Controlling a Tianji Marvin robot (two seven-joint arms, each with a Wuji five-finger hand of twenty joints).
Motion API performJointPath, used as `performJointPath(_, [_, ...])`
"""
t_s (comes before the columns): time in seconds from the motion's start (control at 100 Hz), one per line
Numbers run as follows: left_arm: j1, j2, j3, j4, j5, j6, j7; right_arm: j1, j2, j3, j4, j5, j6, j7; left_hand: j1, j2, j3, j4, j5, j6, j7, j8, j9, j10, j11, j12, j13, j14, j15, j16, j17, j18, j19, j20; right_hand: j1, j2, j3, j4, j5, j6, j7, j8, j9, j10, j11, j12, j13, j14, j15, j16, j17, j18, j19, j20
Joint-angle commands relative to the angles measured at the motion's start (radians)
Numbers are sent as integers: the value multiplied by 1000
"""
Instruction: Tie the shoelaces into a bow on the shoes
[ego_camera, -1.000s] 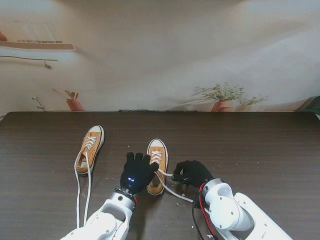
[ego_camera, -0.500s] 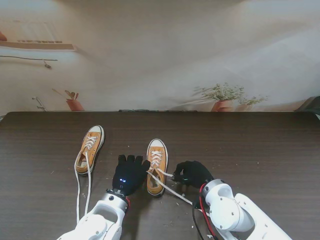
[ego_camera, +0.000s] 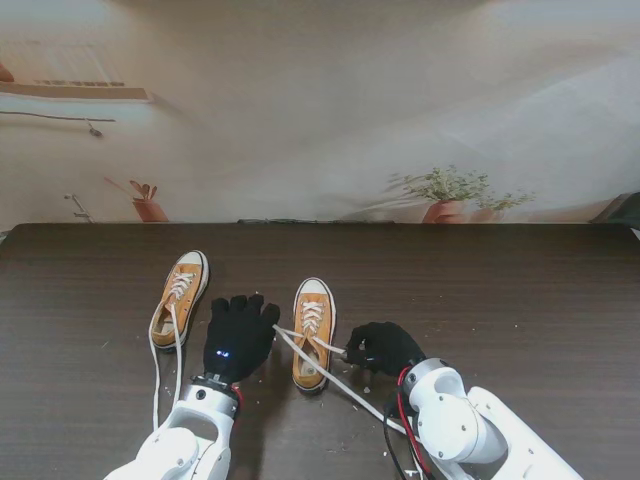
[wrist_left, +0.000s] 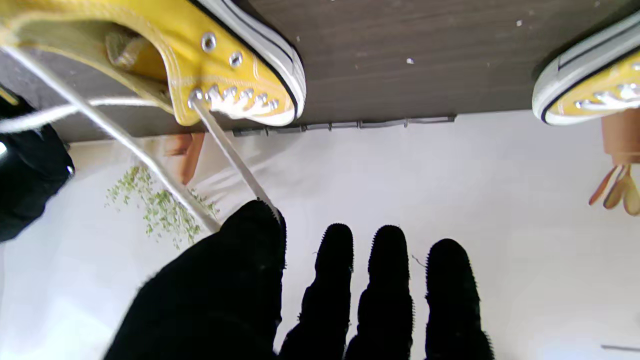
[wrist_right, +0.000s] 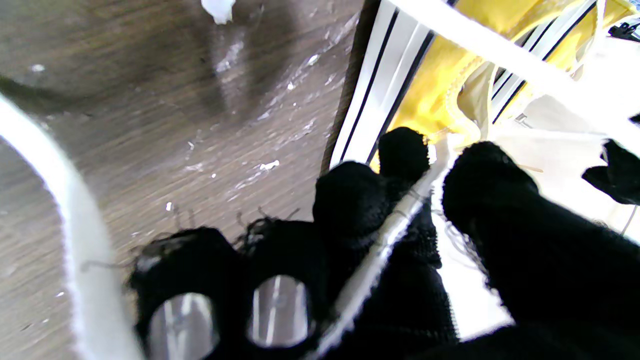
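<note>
Two yellow sneakers lie on the dark table: the middle shoe between my hands and the other shoe to its left. My left hand hovers between them with its fingers straight. One white lace is caught at its thumb and runs taut from the middle shoe's eyelet to that thumb. My right hand, just right of the middle shoe, is shut on the other lace, pinched between thumb and fingers beside the shoe's sole.
The left shoe's laces trail loose toward me along the table. A long lace end runs across the table toward my right forearm. Small white crumbs dot the wood. A wall with plant pictures stands behind the far edge.
My left hand has moved left, off the middle shoe, drawing a lace out taut with it. The right hand has stayed where it was, holding its lace.
</note>
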Motion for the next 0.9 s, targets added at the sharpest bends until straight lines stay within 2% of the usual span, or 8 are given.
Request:
performJointPath(0.0, [7,-3,-12,-11,2,2,20,1,2,-1,-1,1,1,13,32,-6,12,-5,-22,40,34,2,-11,23,14,20,-12,21,5,-5,-7,6,-1,-8,28,11,-29,-11,13,-25,22,-23,63,14,17,17,29,-48,68,5,37,-2,281,8])
performJointPath(0.2, [30,-13,-55,-21,-9,2,86,2,2,-3,-1,0,1,13,67,3,-31,-35,-12,34,13,-29,-8,26,12,13,-9,26,10,-7,-7,12,1,-6,28,11,-28,-10,14,-24,22,-22,64,15,17,18,29,-48,68,5,37,-2,281,8])
performJointPath(0.49, [52,-24,-82,-29,-47,-37,147,7,0,-11,3,-2,4,8,88,9,-73,-54,10,17,-22,-79,12,26,13,8,7,34,18,-7,-1,25,7,-2,37,6,-31,-14,19,-25,26,-22,79,10,24,20,29,-46,78,10,37,-3,286,11])
performJointPath(0.54, [56,-24,-83,-32,-48,-42,150,9,-1,-13,5,-3,6,2,93,13,-86,-57,14,13,-29,-89,17,25,12,6,10,33,19,-7,0,26,7,-2,50,2,-37,-22,24,-19,33,-24,94,-3,37,25,28,-47,84,15,38,-1,287,18])
performJointPath(0.64, [61,-25,-82,-39,-50,-54,164,10,-3,-13,6,-5,8,-6,99,16,-99,-60,17,11,-35,-97,24,26,11,5,17,34,21,-7,3,29,9,-1,74,-20,-36,-22,37,-1,48,-43,136,-35,88,54,27,-51,99,49,42,9,287,74])
performJointPath(0.76, [69,-26,-83,-52,-49,-69,173,8,-9,-6,11,-12,-2,-37,106,20,-111,-62,21,10,-37,-102,29,24,12,4,22,34,23,-8,8,33,11,0,92,-54,-18,-20,64,24,58,-69,136,-69,224,132,25,-28,112,113,45,45,287,173])
performJointPath(0.89, [73,-25,-83,-62,-46,-77,178,-1,-19,7,14,-19,-24,-91,109,22,-121,-62,24,11,-38,-105,36,24,13,4,32,33,27,-7,12,35,13,2,102,-69,-6,-20,74,36,62,-79,136,-60,303,156,24,3,118,149,41,79,287,232])
